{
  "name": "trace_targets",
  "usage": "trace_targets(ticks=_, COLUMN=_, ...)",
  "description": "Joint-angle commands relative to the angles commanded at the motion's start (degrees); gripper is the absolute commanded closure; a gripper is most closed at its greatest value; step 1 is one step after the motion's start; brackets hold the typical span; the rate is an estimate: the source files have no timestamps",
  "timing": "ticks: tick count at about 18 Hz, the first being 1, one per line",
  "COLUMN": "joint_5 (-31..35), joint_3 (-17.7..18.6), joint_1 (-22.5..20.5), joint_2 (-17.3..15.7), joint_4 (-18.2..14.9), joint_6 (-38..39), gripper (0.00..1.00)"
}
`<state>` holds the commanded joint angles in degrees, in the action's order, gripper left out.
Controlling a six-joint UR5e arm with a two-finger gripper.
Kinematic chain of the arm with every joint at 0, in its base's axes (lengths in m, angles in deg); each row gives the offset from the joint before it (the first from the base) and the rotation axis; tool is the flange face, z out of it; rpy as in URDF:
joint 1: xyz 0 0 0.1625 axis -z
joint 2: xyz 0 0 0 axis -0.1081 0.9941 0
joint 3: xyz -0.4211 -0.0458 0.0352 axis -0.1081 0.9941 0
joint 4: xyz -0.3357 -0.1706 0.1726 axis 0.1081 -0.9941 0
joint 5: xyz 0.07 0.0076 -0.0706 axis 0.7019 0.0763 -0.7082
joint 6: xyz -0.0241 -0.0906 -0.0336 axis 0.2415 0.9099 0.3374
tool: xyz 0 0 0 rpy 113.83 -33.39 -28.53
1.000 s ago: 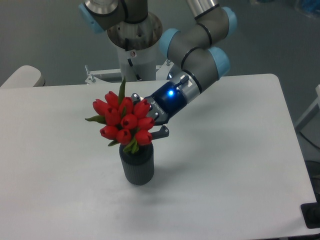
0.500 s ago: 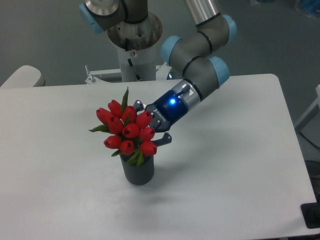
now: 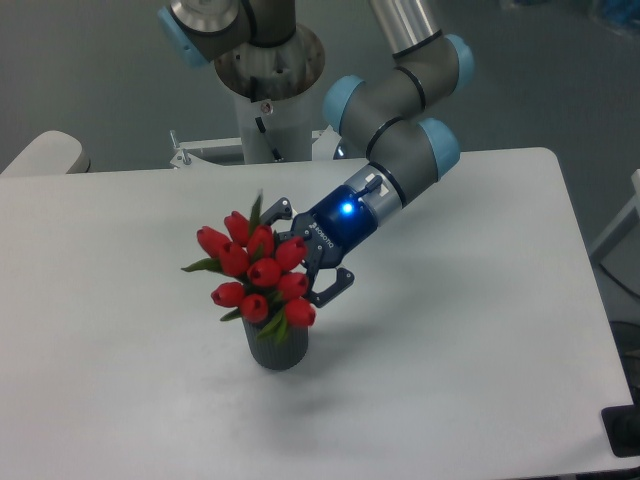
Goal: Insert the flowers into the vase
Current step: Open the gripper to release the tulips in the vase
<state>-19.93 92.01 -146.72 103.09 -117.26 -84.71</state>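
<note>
The flowers, a bunch of red tulip heads with green leaves, stand with their stems down inside the vase. The vase is dark grey and ribbed, and the lowest heads hang over its rim and hide it. My gripper sits right behind the bunch at head height, reaching in from the right with a blue light on its wrist. Its two fingers look spread, one above the bunch and one at its lower right. The fingertips are partly hidden by the heads.
The white table carries the vase near its middle. The arm's base stands at the far edge. A pale rounded object sits off the far left corner. A dark item is by the right front edge.
The gripper and the bunch have come down and slightly right. The stems sank deeper, so the heads now rest at the vase's rim. The fingers look wider apart.
</note>
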Motion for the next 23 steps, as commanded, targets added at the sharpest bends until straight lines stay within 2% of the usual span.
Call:
trace_targets(ticks=4, joint_5=0.26, joint_3=0.00, joint_1=-0.53, joint_2=-0.35, joint_4=0.26, joint_6=-0.17, gripper=0.04)
trace_targets(ticks=8, joint_5=5.88, joint_3=0.35, joint_1=-0.62, joint_2=-1.05, joint_4=0.26, joint_6=-2.81, gripper=0.01)
trace_targets(ticks=20, joint_5=10.19, joint_3=0.70, joint_1=-1.49, joint_2=-1.84, joint_4=0.26, joint_6=-3.08, gripper=0.00)
trace_targets(ticks=23, joint_5=14.75, joint_3=0.53, joint_1=-3.34, joint_2=-4.65, joint_4=0.18, joint_6=-3.51, gripper=0.00)
